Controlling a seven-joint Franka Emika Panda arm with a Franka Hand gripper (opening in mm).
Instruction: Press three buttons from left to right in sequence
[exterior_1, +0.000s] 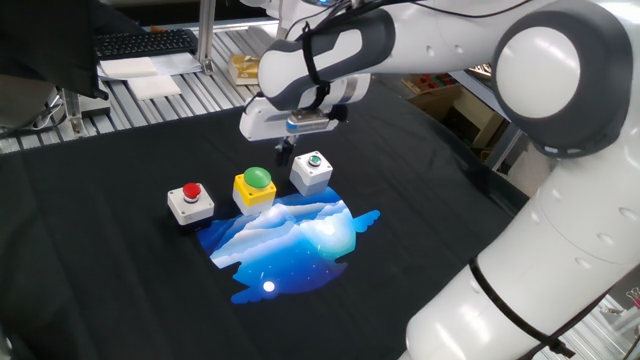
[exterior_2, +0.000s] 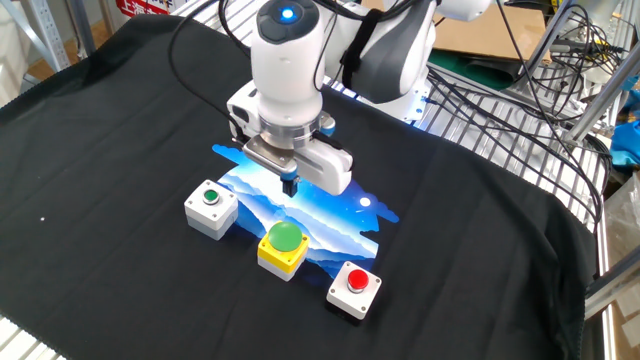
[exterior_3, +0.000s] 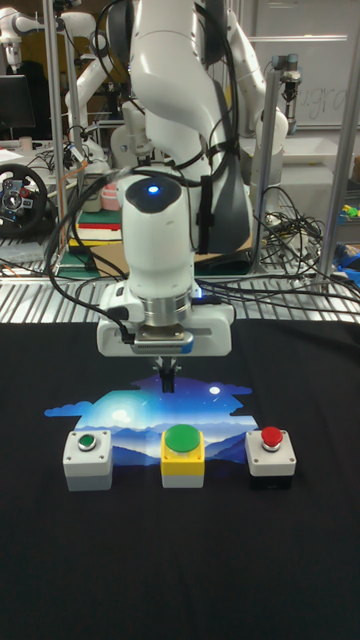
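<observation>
Three small box push-buttons sit in a row on the counter, which is draped in black cloth, along the edge of a blue-and-white mountain-scene mat: the red cap on a white box at one end, the big green dome on a yellow box in the middle, and the small green cap on a white box at the other end. The boxes stand just beside one another without touching. The white arm reaches down over the row, and its claw hangs in the air above the mat, just behind the yellow box and slightly toward the small green button's side in one fixed view. In the tall fixed view its dark tip points straight down roughly in line with the green dome, clear of it. The fingertips read as one narrow dark point in every view, and they are pressed together. A blue light glows on top of the arm's wrist housing. Behind the counter lie a black keyboard and loose black cables.
</observation>
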